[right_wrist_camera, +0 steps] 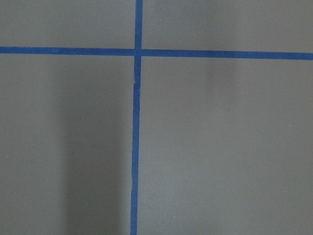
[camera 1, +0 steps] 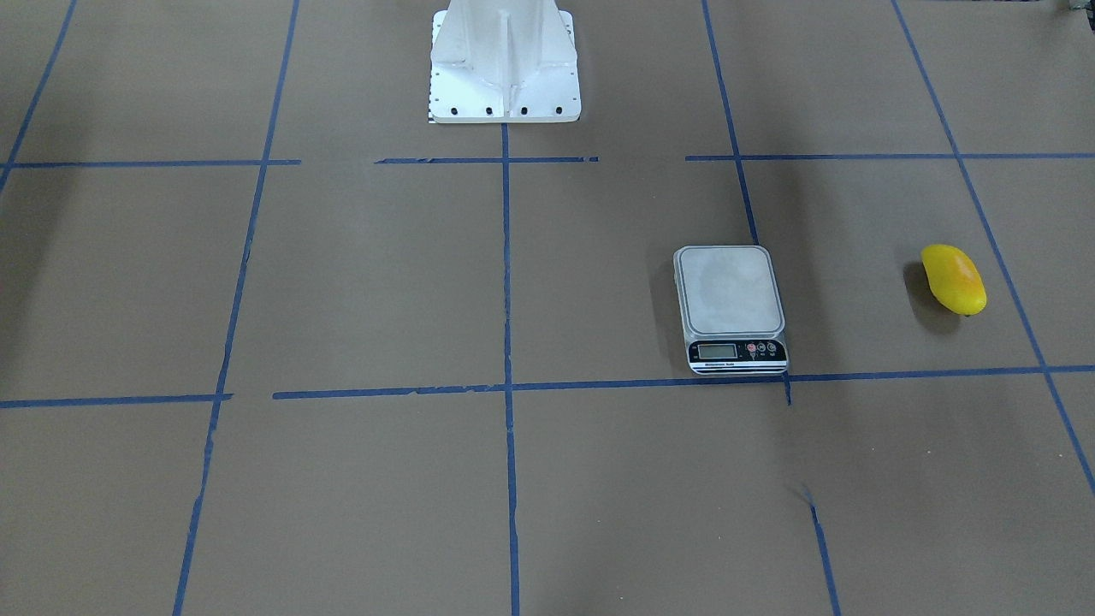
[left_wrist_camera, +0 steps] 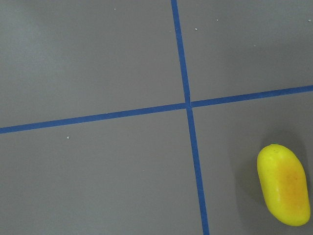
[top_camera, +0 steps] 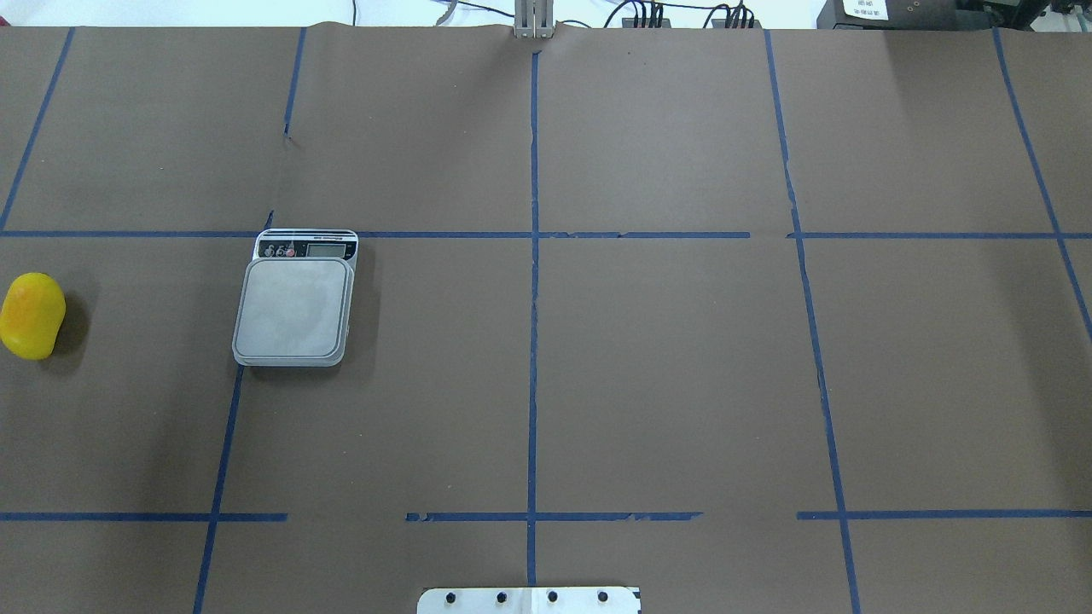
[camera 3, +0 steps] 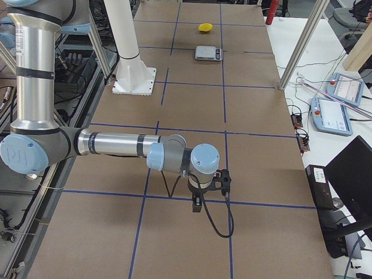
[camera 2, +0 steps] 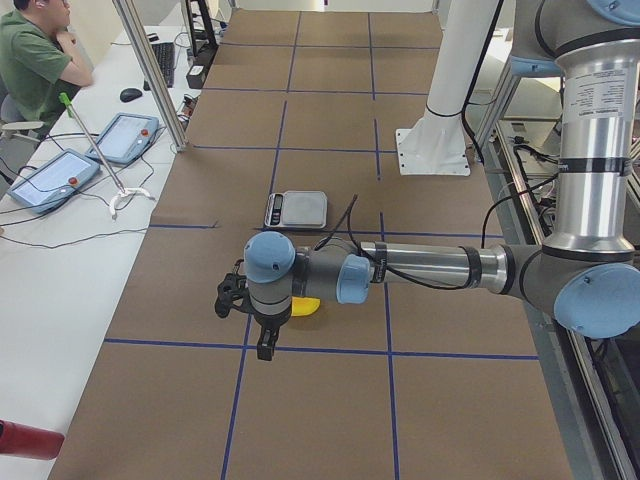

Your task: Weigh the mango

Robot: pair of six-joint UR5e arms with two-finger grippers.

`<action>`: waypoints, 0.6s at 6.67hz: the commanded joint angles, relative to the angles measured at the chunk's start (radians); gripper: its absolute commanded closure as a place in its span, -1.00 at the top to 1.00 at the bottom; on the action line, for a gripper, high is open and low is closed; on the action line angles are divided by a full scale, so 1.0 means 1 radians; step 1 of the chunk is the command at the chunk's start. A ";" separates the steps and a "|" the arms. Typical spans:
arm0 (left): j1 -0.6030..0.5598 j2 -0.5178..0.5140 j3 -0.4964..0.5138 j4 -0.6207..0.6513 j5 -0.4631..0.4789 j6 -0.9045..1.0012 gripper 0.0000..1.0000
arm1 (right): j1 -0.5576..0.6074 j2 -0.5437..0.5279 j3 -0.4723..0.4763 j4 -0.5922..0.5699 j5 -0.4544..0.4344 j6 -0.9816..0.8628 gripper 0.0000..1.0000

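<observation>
The mango (camera 1: 953, 279) is bright yellow with an orange blush and lies on the brown table, far on my left side (top_camera: 32, 315). The grey scale (camera 1: 730, 304) sits apart from it, nearer the middle (top_camera: 294, 307), with its platform bare. My left gripper (camera 2: 232, 296) hangs above the table close to the mango (camera 2: 303, 307), which my wrist partly hides; I cannot tell whether the gripper is open or shut. The left wrist view shows the mango (left_wrist_camera: 285, 185) at lower right, with no fingers in it. My right gripper (camera 3: 222, 180) hangs far from both; I cannot tell its state.
The white robot pedestal (camera 1: 505, 64) stands at the table's back middle. Blue tape lines divide the brown table (top_camera: 665, 367) into squares. An operator (camera 2: 30, 60) sits at a side bench with tablets (camera 2: 125, 135) and cables.
</observation>
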 commanded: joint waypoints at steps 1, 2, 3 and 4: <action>0.174 0.038 -0.001 -0.260 0.004 -0.354 1.00 | 0.000 0.000 0.000 0.000 0.000 0.000 1.00; 0.258 0.038 0.004 -0.312 0.007 -0.468 1.00 | 0.000 -0.001 0.000 0.000 0.000 0.000 1.00; 0.333 0.036 0.019 -0.355 0.036 -0.532 1.00 | 0.000 0.000 0.000 0.000 0.000 0.000 1.00; 0.357 0.033 0.053 -0.417 0.071 -0.561 1.00 | 0.000 0.000 0.000 0.000 0.000 0.000 1.00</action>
